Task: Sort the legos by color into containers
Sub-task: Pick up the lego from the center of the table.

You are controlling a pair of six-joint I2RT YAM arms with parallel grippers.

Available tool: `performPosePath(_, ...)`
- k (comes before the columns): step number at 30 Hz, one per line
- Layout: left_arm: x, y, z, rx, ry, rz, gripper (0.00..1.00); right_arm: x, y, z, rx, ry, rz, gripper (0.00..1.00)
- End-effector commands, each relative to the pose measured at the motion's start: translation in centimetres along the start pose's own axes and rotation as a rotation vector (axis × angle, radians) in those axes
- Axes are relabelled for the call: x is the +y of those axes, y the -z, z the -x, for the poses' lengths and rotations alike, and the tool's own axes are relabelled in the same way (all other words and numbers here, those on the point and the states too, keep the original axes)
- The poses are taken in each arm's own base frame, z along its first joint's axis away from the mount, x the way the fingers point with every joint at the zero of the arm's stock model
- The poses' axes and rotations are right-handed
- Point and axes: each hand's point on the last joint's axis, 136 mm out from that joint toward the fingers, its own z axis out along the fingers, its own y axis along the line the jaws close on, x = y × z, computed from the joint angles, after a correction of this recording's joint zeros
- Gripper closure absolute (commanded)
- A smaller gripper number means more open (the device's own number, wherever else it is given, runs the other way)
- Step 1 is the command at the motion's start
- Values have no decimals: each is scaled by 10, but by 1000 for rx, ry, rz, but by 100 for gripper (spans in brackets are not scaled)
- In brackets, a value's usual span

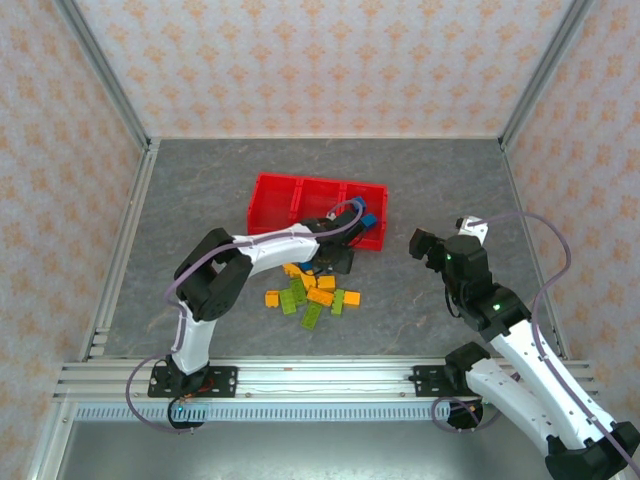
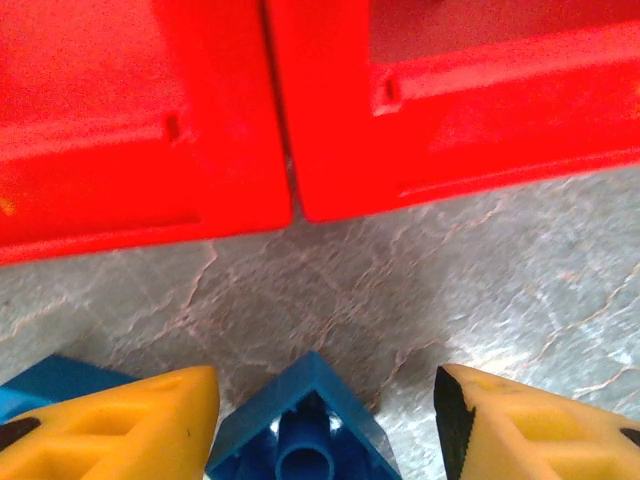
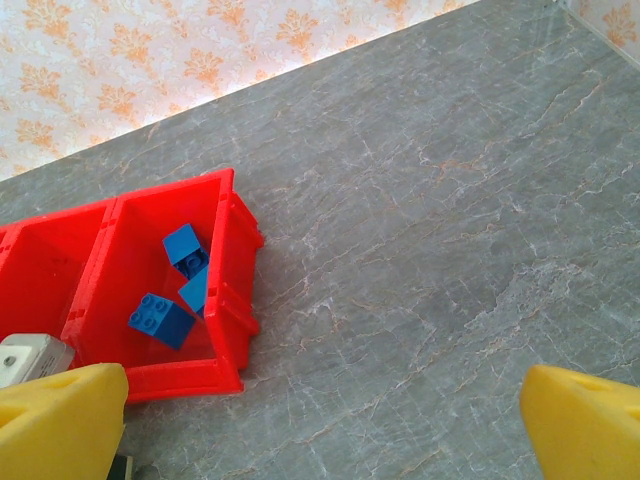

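The red tray (image 1: 268,182) with three compartments lies mid-table. Its right compartment holds three blue bricks (image 3: 170,290), the blue bricks (image 1: 368,220) showing from above too. A pile of orange-yellow and lime green legos (image 1: 312,297) lies just in front of the tray. My left gripper (image 1: 335,258) is low between pile and tray, open. In the left wrist view a blue brick (image 2: 300,435) lies hollow side up between the yellow fingers (image 2: 130,420), facing the tray's front wall (image 2: 150,150). My right gripper (image 1: 425,243) hovers open to the right of the tray (image 3: 235,250), nothing between its fingers (image 3: 570,420).
A second blue piece (image 2: 40,385) shows beside the left finger. Grey marbled table (image 1: 450,180) is bare right of the tray and behind it. Patterned walls and metal rails (image 1: 125,230) enclose the workspace. The left arm's cable (image 1: 345,208) arcs over the tray.
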Motion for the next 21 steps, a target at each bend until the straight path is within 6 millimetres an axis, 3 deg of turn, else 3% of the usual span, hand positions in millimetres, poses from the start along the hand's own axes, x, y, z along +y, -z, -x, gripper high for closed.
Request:
performPosePath(1, -3, 1, 14, -22, 1, -5, 38, -4, -1, 0, -12, -10, -18, 0)
performPosePath(8, 0, -4, 10, -8, -11, 13, 39, -3, -1, 0, -12, -10, -16, 0)
performPosePath(15, 17, 1, 1, -10, 2, 76, 31, -3, -2, -1, -7, -8, -17, 0)
performPosePath(21, 19, 1, -5, -2, 15, 74, 32, -3, -3, -2, -2, -6, -19, 0)
